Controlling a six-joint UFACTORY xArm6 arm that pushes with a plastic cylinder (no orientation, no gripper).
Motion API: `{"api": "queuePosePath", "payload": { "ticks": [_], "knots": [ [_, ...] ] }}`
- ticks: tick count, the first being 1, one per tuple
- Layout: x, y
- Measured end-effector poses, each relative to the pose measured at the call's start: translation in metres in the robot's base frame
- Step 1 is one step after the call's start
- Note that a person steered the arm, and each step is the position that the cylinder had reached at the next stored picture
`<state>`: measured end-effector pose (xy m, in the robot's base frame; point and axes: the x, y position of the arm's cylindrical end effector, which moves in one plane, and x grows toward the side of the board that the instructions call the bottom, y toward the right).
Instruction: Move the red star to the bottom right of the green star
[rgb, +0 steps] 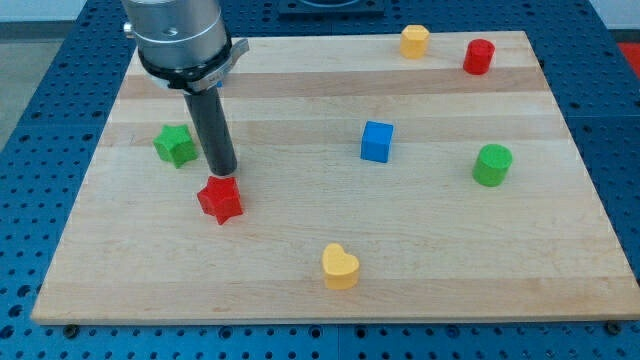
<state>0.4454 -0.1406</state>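
Observation:
The red star lies on the wooden board at the view's left, below and to the right of the green star. The two stars are apart. My tip stands just above the red star's top edge, touching it or nearly so, and to the right of the green star. The dark rod runs up from the tip to the arm's grey end at the view's top left.
A blue cube sits mid-board. A green cylinder is at the right. A red cylinder and a yellow block sit near the top edge. A yellow heart lies near the bottom. The wooden board rests on a blue perforated table.

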Motion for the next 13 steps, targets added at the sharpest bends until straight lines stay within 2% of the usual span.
{"api": "queuePosePath", "payload": {
  "ticks": [2, 3, 4, 5, 9, 13],
  "knots": [
    [0.012, -0.041],
    [0.06, -0.063],
    [0.066, -0.063],
    [0.085, -0.013],
    [0.062, 0.025],
    [0.013, -0.004]
  ]
}}
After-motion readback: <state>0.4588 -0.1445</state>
